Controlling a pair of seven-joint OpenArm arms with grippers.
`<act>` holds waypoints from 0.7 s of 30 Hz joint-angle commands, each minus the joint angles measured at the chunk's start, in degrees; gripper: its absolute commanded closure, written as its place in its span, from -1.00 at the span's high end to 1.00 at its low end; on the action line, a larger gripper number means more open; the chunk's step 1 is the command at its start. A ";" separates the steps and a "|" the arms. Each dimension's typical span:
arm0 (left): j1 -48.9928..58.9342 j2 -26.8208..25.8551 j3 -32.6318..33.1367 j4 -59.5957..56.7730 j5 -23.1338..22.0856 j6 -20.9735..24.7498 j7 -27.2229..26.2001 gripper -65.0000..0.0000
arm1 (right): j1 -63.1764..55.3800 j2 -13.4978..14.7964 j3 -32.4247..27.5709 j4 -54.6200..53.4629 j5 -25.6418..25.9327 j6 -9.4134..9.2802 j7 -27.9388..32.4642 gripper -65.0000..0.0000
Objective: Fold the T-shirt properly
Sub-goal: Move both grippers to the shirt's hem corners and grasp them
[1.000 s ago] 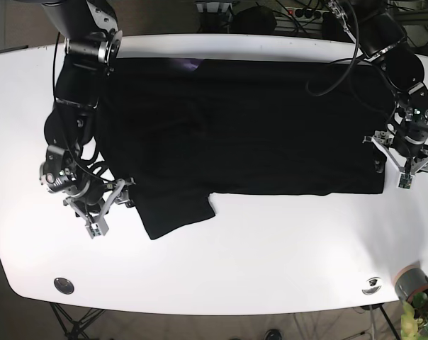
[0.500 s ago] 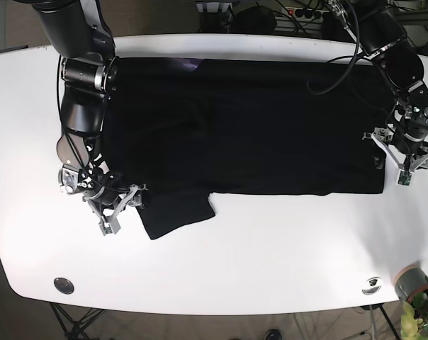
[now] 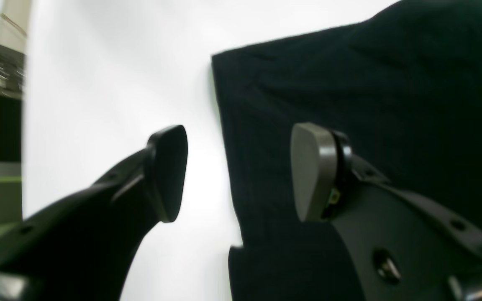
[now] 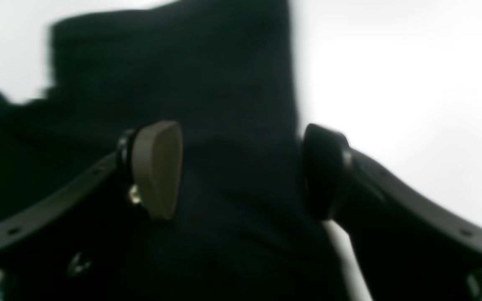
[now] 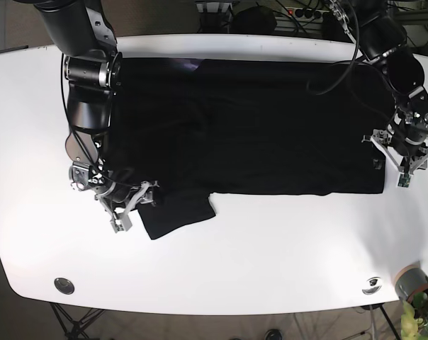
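The black T-shirt (image 5: 249,127) lies spread flat on the white table (image 5: 271,248), with one sleeve (image 5: 178,212) sticking out toward the front left. My right gripper (image 5: 134,202) is open at that sleeve's left edge. In the right wrist view the sleeve fabric (image 4: 232,104) fills the gap of this gripper (image 4: 241,171), one finger (image 4: 157,167) over cloth, the other at the cloth's edge. My left gripper (image 5: 391,164) is open at the shirt's right edge. Its gap (image 3: 239,171) straddles the shirt's edge (image 3: 224,125), one finger (image 3: 167,171) over bare table.
Two round metal fittings (image 5: 64,285) (image 5: 372,285) sit in the table near its front edge. A grey pot (image 5: 411,282) with a plant stands off the front right corner. Cables (image 5: 334,71) hang over the shirt's back right part.
My right gripper has slid to the right, from bare table onto the sleeve's left edge. The left gripper has barely moved at the shirt's right edge.
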 commanded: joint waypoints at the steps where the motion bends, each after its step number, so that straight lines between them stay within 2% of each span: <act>1: -2.73 -2.14 -0.13 -1.47 -0.51 3.03 -1.58 0.14 | 0.99 0.15 -0.07 0.34 -0.10 0.38 -2.27 0.26; 3: -3.69 -3.02 -0.13 -3.40 -0.60 4.44 -1.58 0.14 | 0.99 0.15 0.02 0.34 -0.10 0.38 -2.09 0.08; 6: -6.68 -4.69 -0.04 -8.50 -0.68 5.49 -1.67 0.15 | 0.99 0.15 0.02 0.34 -0.10 0.38 -2.00 -0.39; 9: -11.78 -6.44 -0.04 -16.50 -0.68 5.67 -1.85 0.32 | 1.17 0.15 0.02 0.34 -0.10 0.29 -2.09 -0.80; 10: -13.54 -7.15 -0.04 -19.58 -0.68 5.67 -1.85 0.40 | 1.34 0.15 0.02 0.34 -0.10 0.29 -2.18 -0.86; 12: -15.74 -8.03 -0.04 -23.27 -0.77 5.67 -1.93 0.48 | 1.34 0.15 0.02 0.34 -0.10 0.29 -2.18 -0.86; 16: -19.43 -8.47 0.39 -30.04 -0.60 5.67 -5.01 0.49 | 1.34 0.15 0.02 0.34 -0.10 0.29 -2.09 -0.86; 21: -22.07 -10.40 6.20 -39.71 -1.04 5.67 -10.29 0.49 | 1.34 -0.38 0.02 0.43 -0.10 0.29 -2.00 -0.87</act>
